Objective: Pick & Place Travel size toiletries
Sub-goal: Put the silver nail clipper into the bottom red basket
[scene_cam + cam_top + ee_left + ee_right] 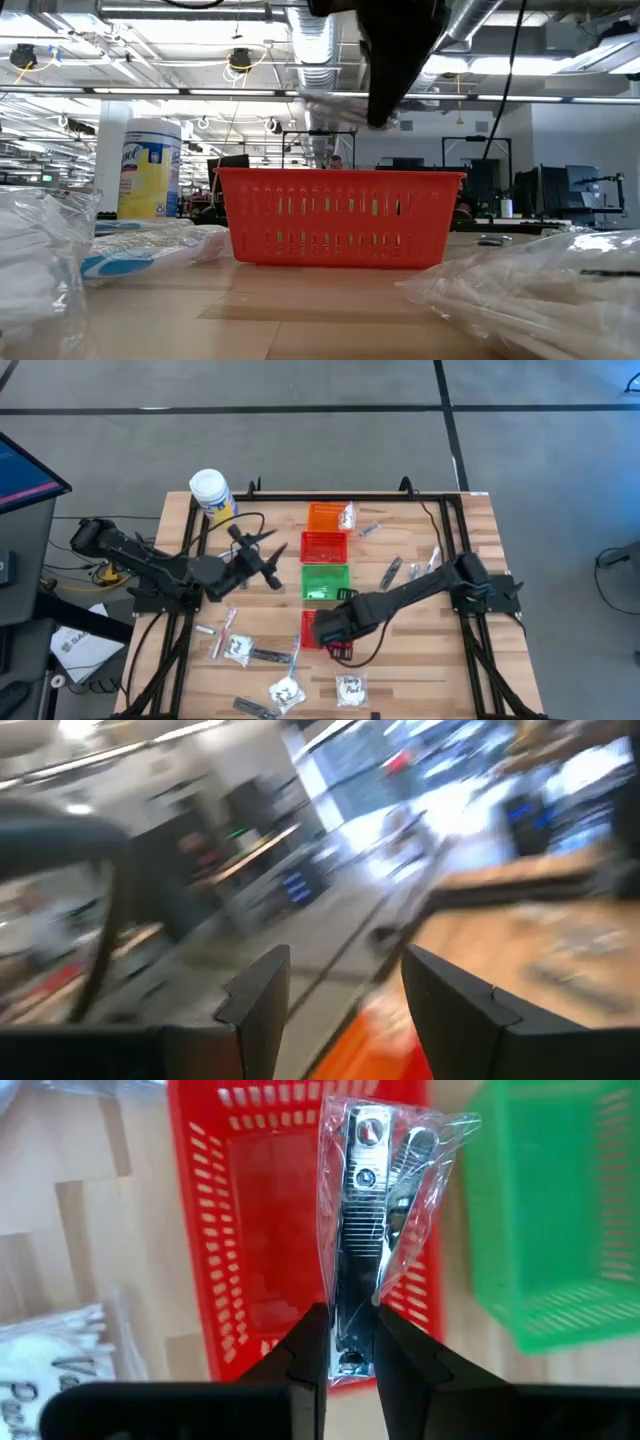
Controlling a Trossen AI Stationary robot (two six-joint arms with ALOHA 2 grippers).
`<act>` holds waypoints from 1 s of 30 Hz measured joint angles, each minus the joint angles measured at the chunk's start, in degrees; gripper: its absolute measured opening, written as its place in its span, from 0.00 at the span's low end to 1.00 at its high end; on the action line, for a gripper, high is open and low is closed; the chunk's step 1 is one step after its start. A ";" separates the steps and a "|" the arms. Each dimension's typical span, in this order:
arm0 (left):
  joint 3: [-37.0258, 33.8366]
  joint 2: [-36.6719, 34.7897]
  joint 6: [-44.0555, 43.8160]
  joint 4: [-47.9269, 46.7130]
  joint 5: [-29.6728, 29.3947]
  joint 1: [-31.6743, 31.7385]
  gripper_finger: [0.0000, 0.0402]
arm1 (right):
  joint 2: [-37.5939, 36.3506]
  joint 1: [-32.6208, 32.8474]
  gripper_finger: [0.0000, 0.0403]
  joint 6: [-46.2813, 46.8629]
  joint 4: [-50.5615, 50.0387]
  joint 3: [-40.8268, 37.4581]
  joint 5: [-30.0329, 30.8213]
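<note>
My right gripper (350, 1345) is shut on a clear sachet (372, 1210) with a silvery nail clipper inside. It hovers over the near red mesh basket (265, 1230), which the arm half hides in the high view (309, 622). The low view shows the sachet (340, 106) held above that basket (340, 215). My left gripper (345, 970) is open and empty, up over the table's left part (270, 556) near the orange basket (325, 517). More clear sachets (237, 648) (350, 688) lie flat on the near part of the table. Small silvery tubes (392, 570) lie to the right. My right gripper pinches the sachet between its two fingers at one end (350, 1325), over the end of the clipper inside. The rest of the sachet sticks out beyond the fingertips, in line with them. It is lifted clear, above the red basket.
The orange, red (325, 547), green (327, 582) and near red baskets stand in a row down the table's middle. A large white jar with a yellow label (211, 493) stands at the far left corner. Sachets fill the low view's near corners (45, 250) (540, 285).
</note>
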 joint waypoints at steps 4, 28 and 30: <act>-0.02 -1.14 -1.07 -0.44 -5.79 -1.43 0.46 | 2.09 0.65 0.13 0.30 -0.55 -0.05 -0.35; -3.17 -11.77 -6.04 -1.11 24.10 -8.29 0.46 | 4.36 0.51 0.13 2.10 3.11 -3.16 -3.57; -3.17 -11.78 -6.04 -1.14 24.09 -8.29 0.46 | 4.36 0.45 0.13 2.44 4.23 -3.94 -3.65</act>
